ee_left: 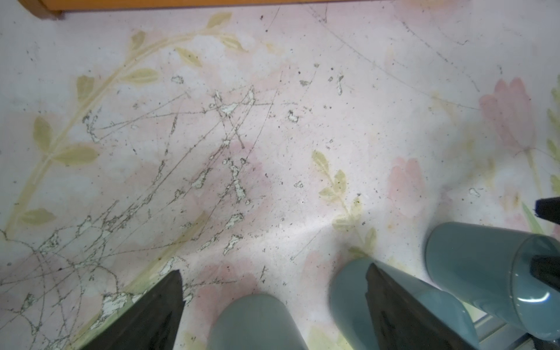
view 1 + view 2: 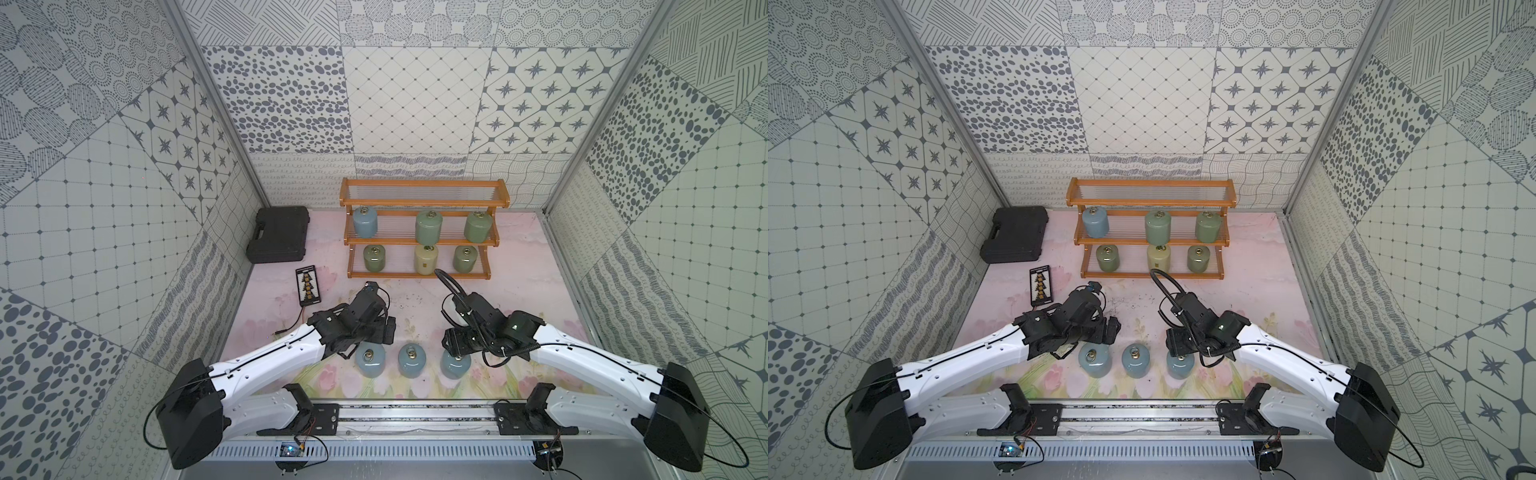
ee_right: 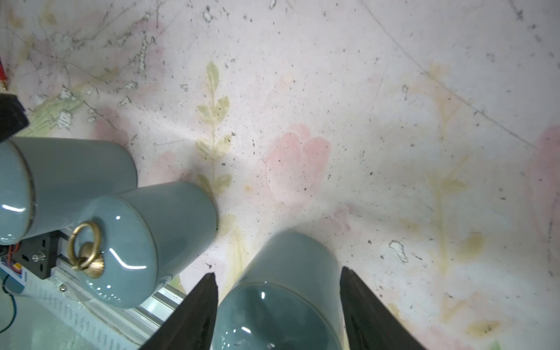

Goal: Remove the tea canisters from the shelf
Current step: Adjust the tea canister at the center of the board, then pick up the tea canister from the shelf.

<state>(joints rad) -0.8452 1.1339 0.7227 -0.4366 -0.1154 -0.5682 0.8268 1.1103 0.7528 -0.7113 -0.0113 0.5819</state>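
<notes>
In a top view the shelf [image 2: 423, 202] stands far on the worktop [image 2: 519, 270] and carries six tea canisters [image 2: 429, 227]; three blue canisters [image 2: 413, 359] stand near in a row. In the left wrist view the left gripper [image 1: 274, 269] is wide open, and the left blue canister [image 1: 254, 321] shows between its fingers, untouched. In the right wrist view the right gripper [image 3: 278, 271] is open around the right blue canister [image 3: 291, 257].

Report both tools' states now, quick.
Left tool: open, holding nothing.
Right tool: open around the rightmost blue canister.
</notes>
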